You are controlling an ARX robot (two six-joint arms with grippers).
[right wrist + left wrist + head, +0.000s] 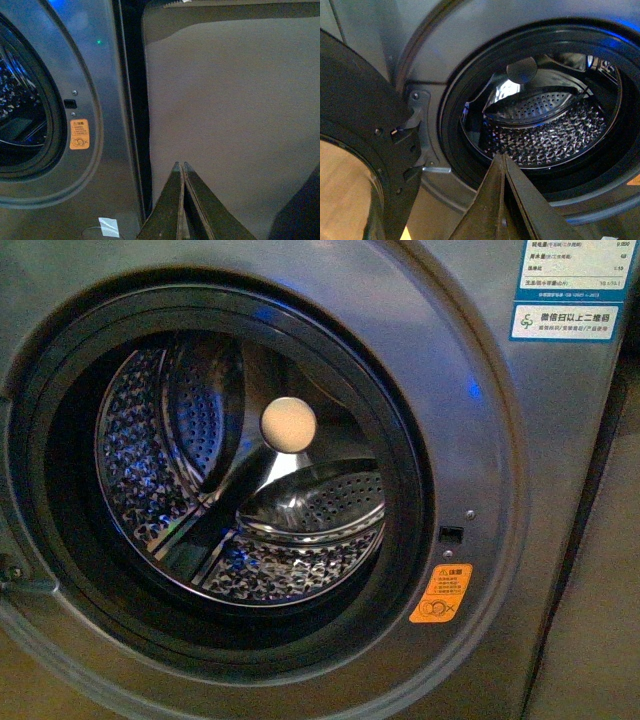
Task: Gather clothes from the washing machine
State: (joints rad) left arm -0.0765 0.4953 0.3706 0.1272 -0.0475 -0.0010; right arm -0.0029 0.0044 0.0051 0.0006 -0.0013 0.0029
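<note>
Left gripper [502, 159] closed; door hinge [420, 131] left-wrist only.

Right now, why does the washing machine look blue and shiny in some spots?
Front view: blue light glints off the washing machine rim and the perforated drum, and the picture is dim and slightly soft. Left wrist view: a white glare patch sits on the drum's back wall, blue along the upper rim. Right wrist view: dim and grainy, blue glow near the top.
</note>
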